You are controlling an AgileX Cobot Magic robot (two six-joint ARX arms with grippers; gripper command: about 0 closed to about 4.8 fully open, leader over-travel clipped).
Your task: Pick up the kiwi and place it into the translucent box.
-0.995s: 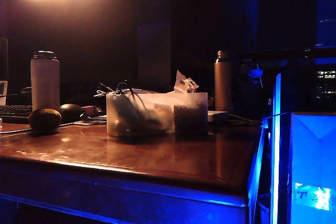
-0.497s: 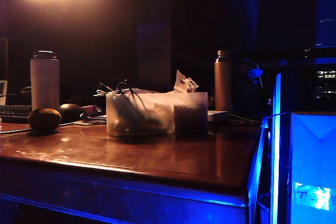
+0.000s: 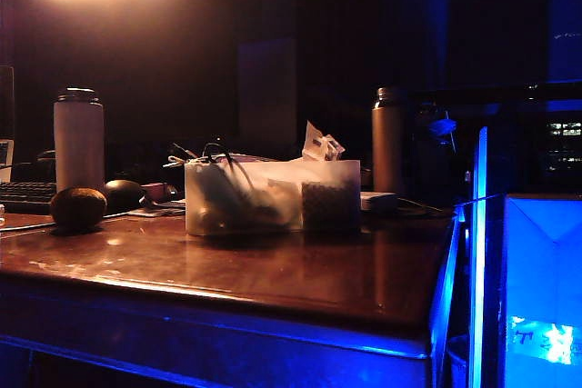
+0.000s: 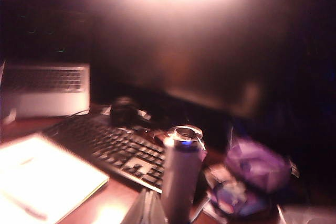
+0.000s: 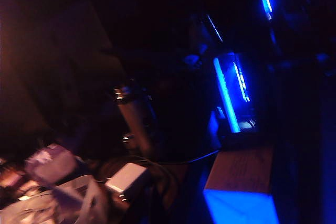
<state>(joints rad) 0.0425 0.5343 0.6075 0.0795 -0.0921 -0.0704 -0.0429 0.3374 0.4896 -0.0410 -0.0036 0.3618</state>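
Only the left pincer appears in any view; the left pincer is fully closed, and the state of the right pincer cannot be determined. Positions below follow the exterior view.

The bench [image 3: 273,270] is a dark, glossy wooden surface. Its near edge runs across the lower part of the view, lit blue, and its right corner ends just beside a glowing blue-lit box [image 3: 541,288]. The front half of the bench is bare, offering open surface between the near edge and the objects.

The translucent box [image 3: 271,195] stands near the middle of the bench, upright. Dark cables and indistinct items show dimly through its walls; a patterned block sits at its right end, and white paper and cable ends rise above the rim.

A pale bottle [image 3: 78,139] stands at the rear left; a metallic bottle [image 3: 387,139] stands at the rear right, behind the box.

The keyboard [image 3: 25,195] lies at the far left edge.

The kiwi [image 3: 77,208] rests on the bench at front left, well apart from the translucent box, with a glossy black mouse [image 3: 124,194] just behind it.
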